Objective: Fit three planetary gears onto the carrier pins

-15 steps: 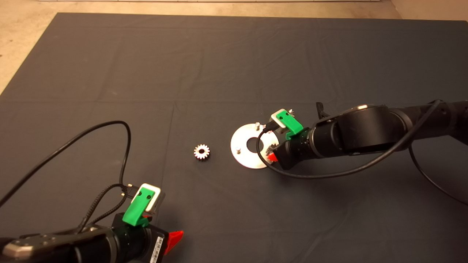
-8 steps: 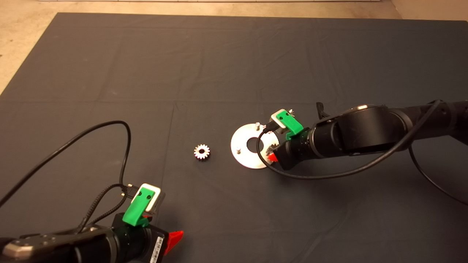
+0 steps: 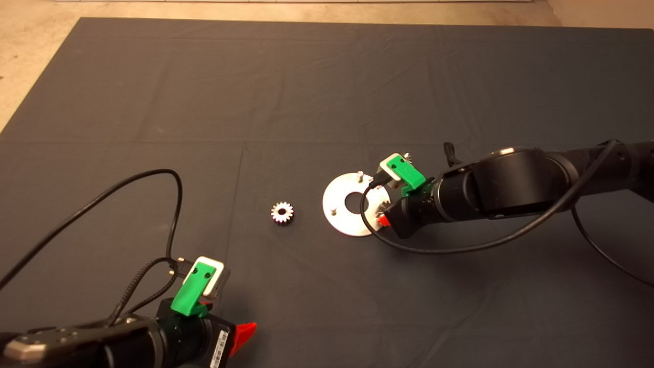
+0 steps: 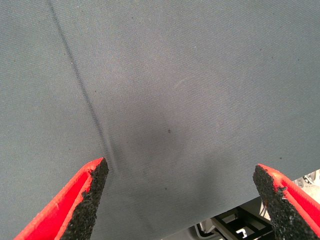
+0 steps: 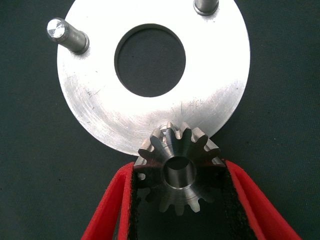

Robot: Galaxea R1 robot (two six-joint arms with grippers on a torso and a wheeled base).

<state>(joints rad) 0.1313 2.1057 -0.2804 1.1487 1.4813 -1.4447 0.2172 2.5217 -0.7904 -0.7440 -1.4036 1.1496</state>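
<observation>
My right gripper (image 5: 179, 200) is clamped on a small silvery toothed planetary gear (image 5: 178, 166), one black-padded red finger (image 5: 117, 205) on each flank. The gear sits at the right rim of the flat shiny silver round carrier plate (image 5: 100, 107), overlapping its edge; I cannot tell whether it is seated on a pin. Two short silvery carrier pins (image 5: 67, 35) stand bare on the plate, either side of its large central hole.

In the head view a second toothed gear (image 3: 282, 212) lies loose on the dark mat (image 3: 306, 92), near the plate on its left, apart from it.

My left gripper (image 4: 182, 200) is parked at the lower left of the mat, fingers spread wide, nothing between them.
</observation>
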